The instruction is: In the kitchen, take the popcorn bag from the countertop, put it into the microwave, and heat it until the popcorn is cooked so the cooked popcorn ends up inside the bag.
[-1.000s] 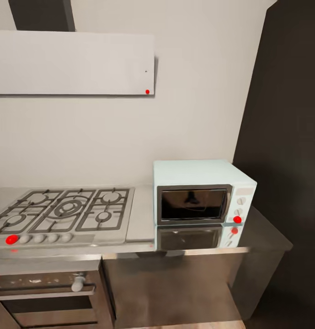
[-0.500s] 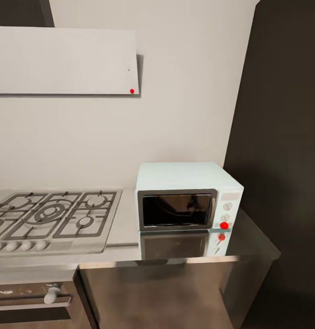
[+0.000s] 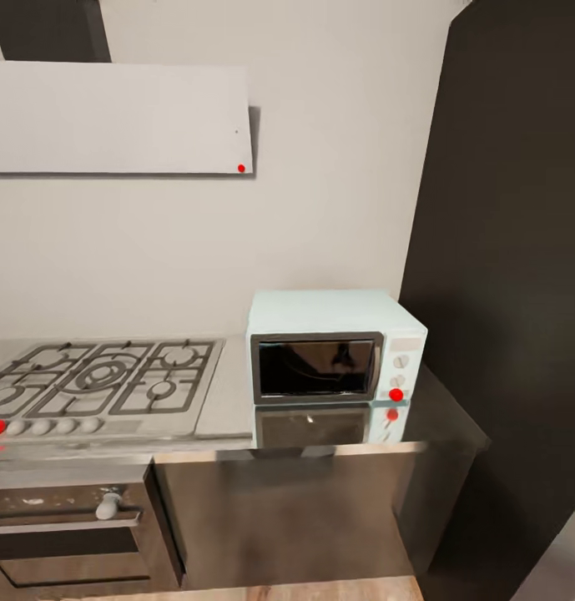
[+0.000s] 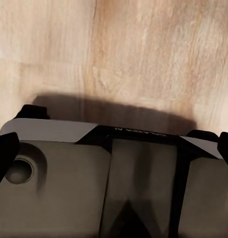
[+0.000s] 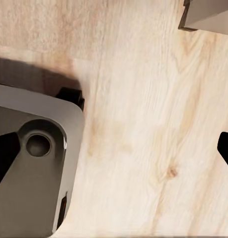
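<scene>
- The left gripper [image 4: 114,148] hangs over the robot's own grey base [image 4: 59,188] and the wooden floor [image 4: 143,49]; its dark fingertips [image 4: 4,153] sit at opposite edges of the wrist view, so it reads as spread wide and empty.
- The right gripper [image 5: 114,153] likewise points down at the floor, fingertips [image 5: 4,153] far apart, nothing held.
- My judgement: the robot is on its way and looking for the popcorn bag, so both arms are best kept tucked low until the bag is found.
- The microwave [image 3: 333,355] stands on the bench [image 3: 237,401], door shut, a red light [image 3: 395,395] on its control panel.
- No bag shows on the stretch of bench near the microwave; where it lies I cannot tell.
- Left of the microwave, just beside it, lies a gas hob [image 3: 103,388] with a row of knobs [image 3: 41,427].
- Below the hob sits an oven [image 3: 70,534].
- Above and left of the microwave hangs a pale hood [image 3: 120,117].
- Right of the microwave rises a tall dark cabinet [image 3: 512,292]; it would crowd the base on any approach from that side.
</scene>
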You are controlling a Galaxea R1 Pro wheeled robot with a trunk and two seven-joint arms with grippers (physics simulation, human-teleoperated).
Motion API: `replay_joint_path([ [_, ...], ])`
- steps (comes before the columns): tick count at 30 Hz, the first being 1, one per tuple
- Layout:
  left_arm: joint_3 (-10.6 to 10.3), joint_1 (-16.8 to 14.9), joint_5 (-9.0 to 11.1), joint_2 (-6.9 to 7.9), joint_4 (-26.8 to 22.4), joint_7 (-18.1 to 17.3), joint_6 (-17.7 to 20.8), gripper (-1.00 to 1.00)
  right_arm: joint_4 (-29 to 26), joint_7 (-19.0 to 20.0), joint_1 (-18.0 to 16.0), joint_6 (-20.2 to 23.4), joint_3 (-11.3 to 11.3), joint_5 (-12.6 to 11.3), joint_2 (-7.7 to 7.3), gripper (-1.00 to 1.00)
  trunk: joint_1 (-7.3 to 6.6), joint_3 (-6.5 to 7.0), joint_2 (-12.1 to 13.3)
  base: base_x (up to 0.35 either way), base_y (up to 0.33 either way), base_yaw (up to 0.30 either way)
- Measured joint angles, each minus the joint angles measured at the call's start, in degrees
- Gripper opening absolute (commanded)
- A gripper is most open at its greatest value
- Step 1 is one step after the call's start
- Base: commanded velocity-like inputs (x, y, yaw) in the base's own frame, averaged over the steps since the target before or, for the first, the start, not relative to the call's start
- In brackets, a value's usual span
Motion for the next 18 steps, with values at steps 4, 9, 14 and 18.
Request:
replay_joint_path([
  [4, 0.0, 0.0, 0.0, 0.03, 0.0, 0.0, 0.0, 1.0, 0.0, 0.0, 0.0, 0.0, 0.0, 0.0, 0.06, 1.0, -0.02, 0.0, 0.0, -0.164, -0.077, 0.0],
  [9, 0.0, 0.0, 0.0, 0.08, 0.0, 0.0, 0.0, 1.0, 0.0, -0.6, 0.0, 0.1, 0.0, 0.0, 0.15, 1.0, -0.03, 0.0, 0.0, -0.016, -0.008, 0.0],
  [14, 0.0, 0.0, 0.0, 0.09, 0.0, 0.0, 0.0, 1.0, -0.5, -1.4, 0.0, 0.2, 0.0, 0.4, 1.47, 1.0, -0.03, 0.0, 0.0, -0.001, 0.0, 0.0],
  [18, 0.0, 0.0, 0.0, 0.08, 0.0, 0.0, 0.0, 1.0, -8.9, -1.2, -0.1, 0.4, 0.0, 0.4, 4.19, 1.0, -0.03, 0.01, 0.0, 0.0, 0.0, 0.0],
])
